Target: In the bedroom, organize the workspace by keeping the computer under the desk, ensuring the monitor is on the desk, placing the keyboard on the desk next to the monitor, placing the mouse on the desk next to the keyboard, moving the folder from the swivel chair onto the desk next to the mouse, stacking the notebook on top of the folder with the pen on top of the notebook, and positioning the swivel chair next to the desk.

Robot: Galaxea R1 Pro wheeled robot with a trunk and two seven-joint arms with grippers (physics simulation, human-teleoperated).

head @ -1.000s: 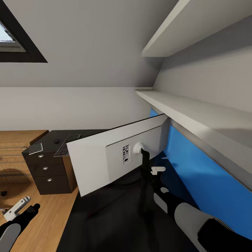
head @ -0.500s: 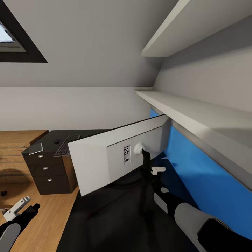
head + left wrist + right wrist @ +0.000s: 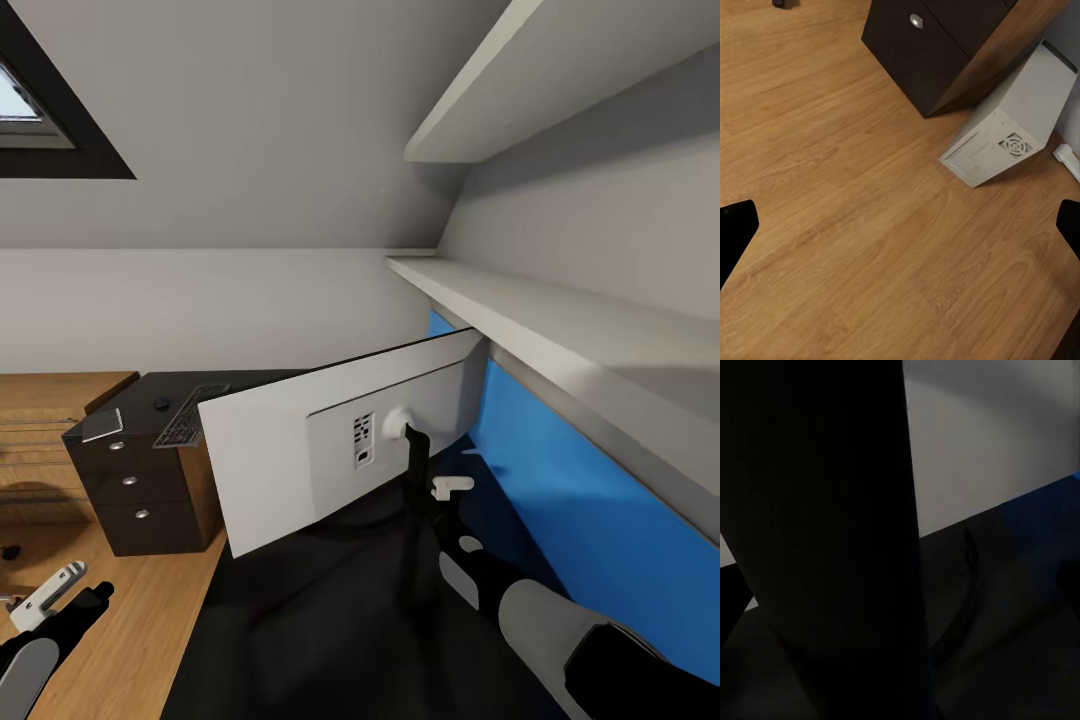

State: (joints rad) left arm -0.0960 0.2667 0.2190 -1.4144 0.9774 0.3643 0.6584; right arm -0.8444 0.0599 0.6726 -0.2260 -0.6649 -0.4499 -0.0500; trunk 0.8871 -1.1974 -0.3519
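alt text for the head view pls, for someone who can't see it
The pale grey back of the monitor tilts above the black desk, with the right claw at its black stand. Behind it, the keyboard and mouse lie on the desk's far end; the left claw hangs over the wood floor.

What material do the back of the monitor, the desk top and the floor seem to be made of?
The monitor back looks like matte pale-grey plastic: smooth, with moulded vent slots. The desk top seems a black laminate or painted board, with a faint sheen. The floor looks like light wood planks, showing grain; being a render, laminate is possible.
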